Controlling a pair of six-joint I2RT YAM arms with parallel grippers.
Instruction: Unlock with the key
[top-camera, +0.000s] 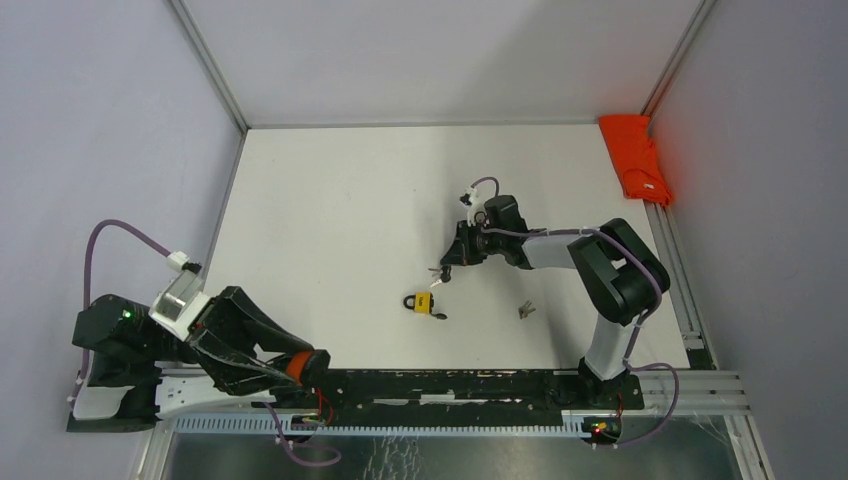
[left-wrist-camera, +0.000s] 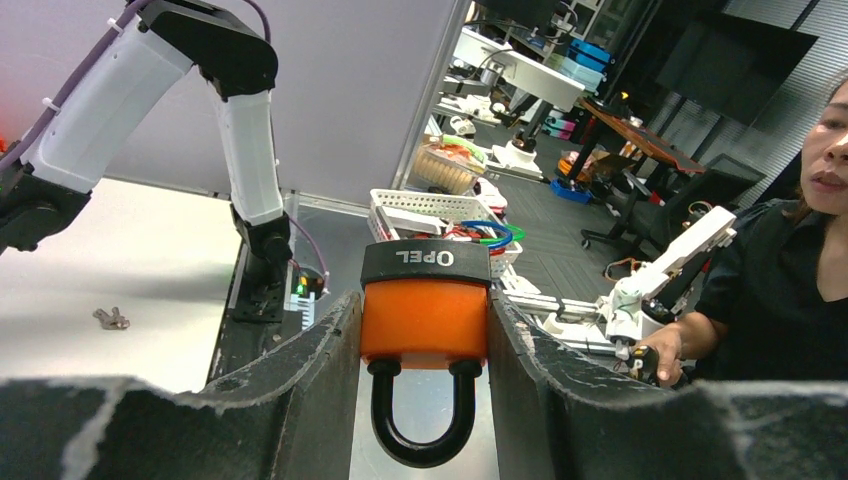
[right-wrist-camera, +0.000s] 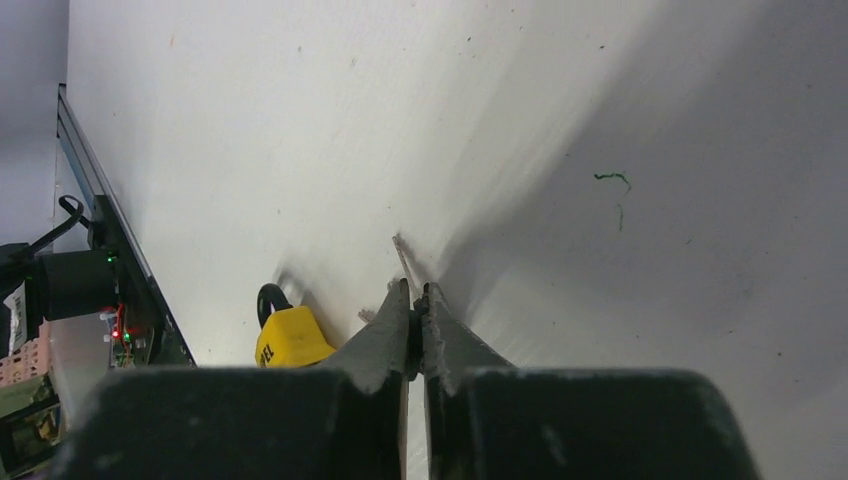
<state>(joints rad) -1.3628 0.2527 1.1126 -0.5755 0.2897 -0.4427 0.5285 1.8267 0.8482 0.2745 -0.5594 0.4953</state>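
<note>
- White table (top-camera: 330, 200) between grey walls, a red cloth (top-camera: 635, 160) bunched in the far right corner. The right gripper (right-wrist-camera: 415, 300) hangs over the middle of it with its fingers pressed together on the key (right-wrist-camera: 403, 255).
- The left gripper (left-wrist-camera: 423, 305) sits high by the near rail, clamped on both sides of the orange padlock (top-camera: 297, 367), well apart from the key.
- Risk: only a thin sliver of the key shows past the fingertips. The pinch looks narrow, so I judge that the key could twist or slide between the pads when pushed into a lock.
- Risk: key and lock are not lined up. Bringing them together calls for a large reorientation, and a small angular error would jam the tip against the lock's face.
- Risk: a yellow padlock (top-camera: 420, 303) lies just beside the key's tip, and loose keys (top-camera: 525, 310) lie nearby. A low sweep could knock either one.
- No view shows the keyhole.
- The key's long axis runs roughly in line with the fingers, tilted slightly off, with the tip aimed down at the table.
- The padlock's long axis runs along the left fingers, shackle back toward the wrist and black cap outward along the near rail.
</note>
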